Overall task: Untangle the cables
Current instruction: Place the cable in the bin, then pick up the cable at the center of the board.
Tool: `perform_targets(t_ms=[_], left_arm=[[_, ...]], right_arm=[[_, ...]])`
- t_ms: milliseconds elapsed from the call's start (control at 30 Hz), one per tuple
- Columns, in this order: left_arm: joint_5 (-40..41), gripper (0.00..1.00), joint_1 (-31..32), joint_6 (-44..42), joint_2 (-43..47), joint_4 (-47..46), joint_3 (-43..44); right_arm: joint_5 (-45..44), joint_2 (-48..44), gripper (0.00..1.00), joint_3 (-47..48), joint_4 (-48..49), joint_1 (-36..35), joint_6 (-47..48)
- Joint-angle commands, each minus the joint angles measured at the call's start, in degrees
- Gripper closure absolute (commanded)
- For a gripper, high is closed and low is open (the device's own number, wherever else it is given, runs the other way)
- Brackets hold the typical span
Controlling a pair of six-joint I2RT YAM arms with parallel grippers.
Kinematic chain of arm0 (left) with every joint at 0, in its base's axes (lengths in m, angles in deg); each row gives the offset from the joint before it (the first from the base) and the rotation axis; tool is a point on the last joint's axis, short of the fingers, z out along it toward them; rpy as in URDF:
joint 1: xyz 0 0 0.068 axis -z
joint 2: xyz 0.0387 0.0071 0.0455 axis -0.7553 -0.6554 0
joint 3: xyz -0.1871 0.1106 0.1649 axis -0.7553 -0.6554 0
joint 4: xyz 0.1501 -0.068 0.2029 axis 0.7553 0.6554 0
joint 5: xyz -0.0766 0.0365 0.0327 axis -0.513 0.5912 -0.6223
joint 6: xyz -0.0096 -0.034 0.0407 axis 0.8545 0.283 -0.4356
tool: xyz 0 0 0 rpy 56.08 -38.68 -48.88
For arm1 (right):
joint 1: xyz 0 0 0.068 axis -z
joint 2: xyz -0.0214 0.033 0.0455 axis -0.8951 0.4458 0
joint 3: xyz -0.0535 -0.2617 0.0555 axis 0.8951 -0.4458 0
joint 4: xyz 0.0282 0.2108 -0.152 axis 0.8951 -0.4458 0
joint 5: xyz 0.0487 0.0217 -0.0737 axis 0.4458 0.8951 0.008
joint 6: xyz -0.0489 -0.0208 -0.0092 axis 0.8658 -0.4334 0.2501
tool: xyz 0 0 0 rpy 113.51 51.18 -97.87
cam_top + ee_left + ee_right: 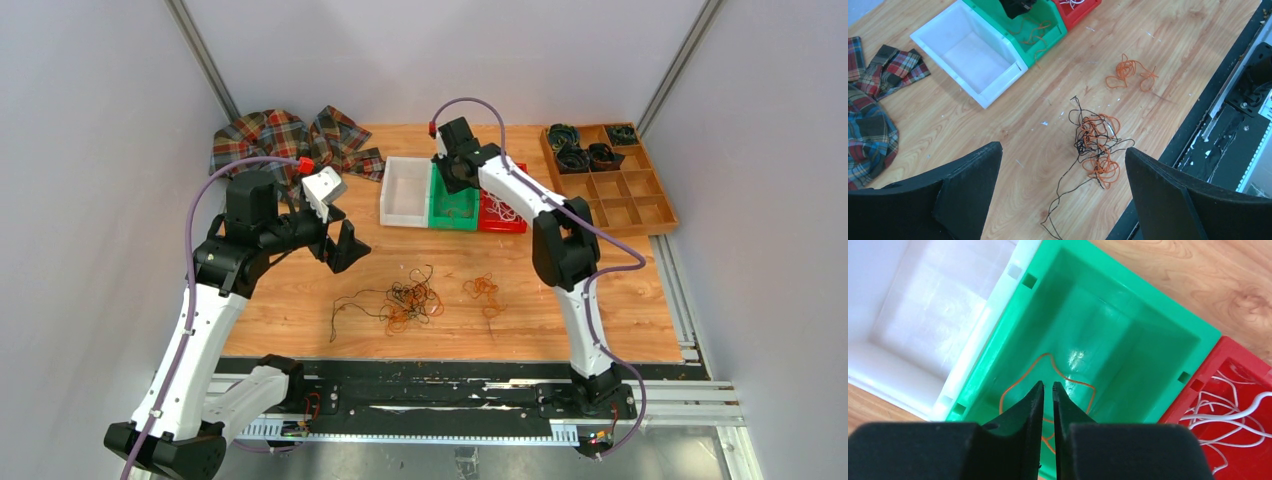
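Wood-grain table carries a loose tangle of black and orange cables near its front edge, with a smaller orange bundle lying apart to its right. The left gripper hangs in the air near the tangle, its jaws spread wide with nothing between them. At the back, a white bin, a green bin and a red bin stand side by side, touching. The right gripper points down into the green bin, its jaws drawn almost together with only a slit left. An orange cable loops on the bin floor beneath the tips; a strand may be pinched, though I cannot tell. White cables lie in the red bin.
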Motion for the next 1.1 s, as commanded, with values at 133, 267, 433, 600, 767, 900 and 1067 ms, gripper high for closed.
perform_targets(t_ms=[133,267,433,600,767,900,1067], left_arm=[[-0.2,0.02,-0.2,-1.3,0.4,0.4,0.9],[0.2,0.02,-0.2,-1.2,0.0,0.2,0.7],[1.4,0.02,-0.2,-1.2,0.0,0.0,0.5],[1.3,0.02,-0.3,-1.4,0.1,0.2,0.3],[0.3,0.02,-0.2,-1.4,-0.3,0.5,0.3],[-0.6,0.02,-0.2,-1.8,-0.3,1.4,0.5],[-1.2,0.02,-0.2,-2.0,0.0,1.7,0.5]], right_arm=[[-7.0,-16.5,0.43,-12.3,7.0,-1.9,-1.7],[-11.8,-30.1,0.33,-26.7,9.0,-4.5,-5.4],[-12.0,-45.9,0.33,-46.8,9.1,-7.3,-14.5],[-9.5,-56.6,0.37,-63.7,7.8,-10.9,-22.7],[-6.6,-60.0,0.38,-73.4,8.7,-12.6,-26.7],[-5.9,-57.9,0.40,-75.9,12.1,-12.6,-26.3],[-8.4,-51.6,0.46,-72.8,16.1,-12.6,-21.9]])
